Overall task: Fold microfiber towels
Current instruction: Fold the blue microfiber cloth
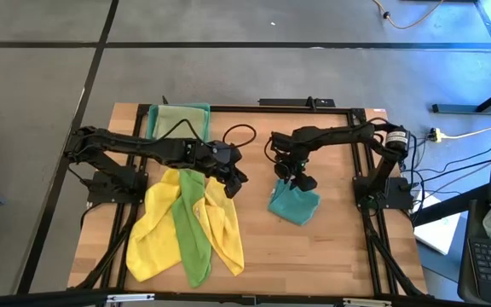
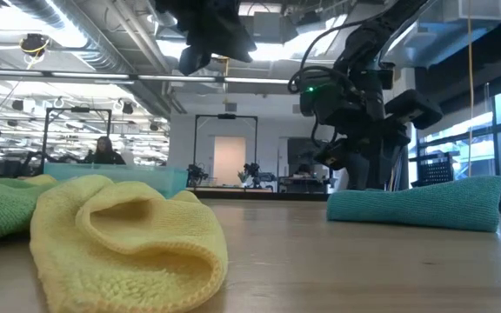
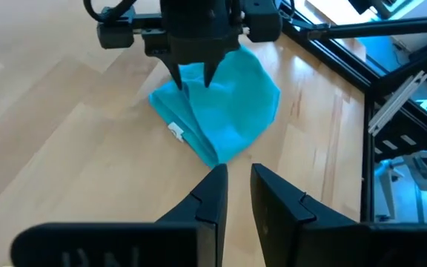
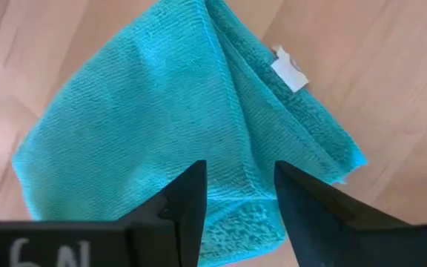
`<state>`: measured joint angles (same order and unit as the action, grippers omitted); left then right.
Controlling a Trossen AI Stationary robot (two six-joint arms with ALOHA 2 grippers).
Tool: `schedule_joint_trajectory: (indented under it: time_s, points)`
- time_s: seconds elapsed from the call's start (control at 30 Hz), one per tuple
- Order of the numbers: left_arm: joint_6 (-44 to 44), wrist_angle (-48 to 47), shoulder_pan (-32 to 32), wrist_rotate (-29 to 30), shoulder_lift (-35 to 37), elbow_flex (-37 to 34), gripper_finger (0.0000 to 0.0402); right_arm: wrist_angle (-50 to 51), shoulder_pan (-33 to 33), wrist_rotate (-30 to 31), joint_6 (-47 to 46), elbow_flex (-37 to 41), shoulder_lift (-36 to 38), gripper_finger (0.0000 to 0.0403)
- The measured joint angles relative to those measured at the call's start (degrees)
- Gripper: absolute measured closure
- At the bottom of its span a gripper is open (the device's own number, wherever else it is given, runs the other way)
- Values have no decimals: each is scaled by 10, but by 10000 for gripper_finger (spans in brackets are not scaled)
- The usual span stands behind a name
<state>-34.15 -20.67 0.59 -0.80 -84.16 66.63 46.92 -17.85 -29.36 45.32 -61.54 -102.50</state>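
Right claw point(image 4: 237, 194), fingers apart, hovers over the folded teal towel point(image 1: 293, 205); yellow towels point(image 1: 156, 234) lie heaped together.

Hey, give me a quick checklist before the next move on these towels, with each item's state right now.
1. Teal towel folded, flat on table: ok.
2. Right gripper open above teal towel, nothing held: ok.
3. Left gripper empty, over bare table: ok.
4. Yellow towels and green towel folded: not ok, heaped together.
5. Olive towel at the table's far edge folded: cannot tell.
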Motion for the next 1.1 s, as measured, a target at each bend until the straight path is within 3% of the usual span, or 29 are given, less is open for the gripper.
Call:
schedule_joint_trajectory:
  time_s: [0.37,0.5,0.7,0.83,1.1]
  points:
    - [0,-4,13,16,0,0,349,23,0,12,-92,0,0,255]
    - [0,-3,13,16,0,0,349,53,2,13,-104,-4,0,297]
    - [2,-4,17,17,0,0,349,95,8,13,-106,-25,0,390]
    - [2,-5,18,17,0,0,349,105,9,21,-133,-44,0,393]
    - [8,-11,18,17,0,0,349,161,9,118,-190,-98,0,399]
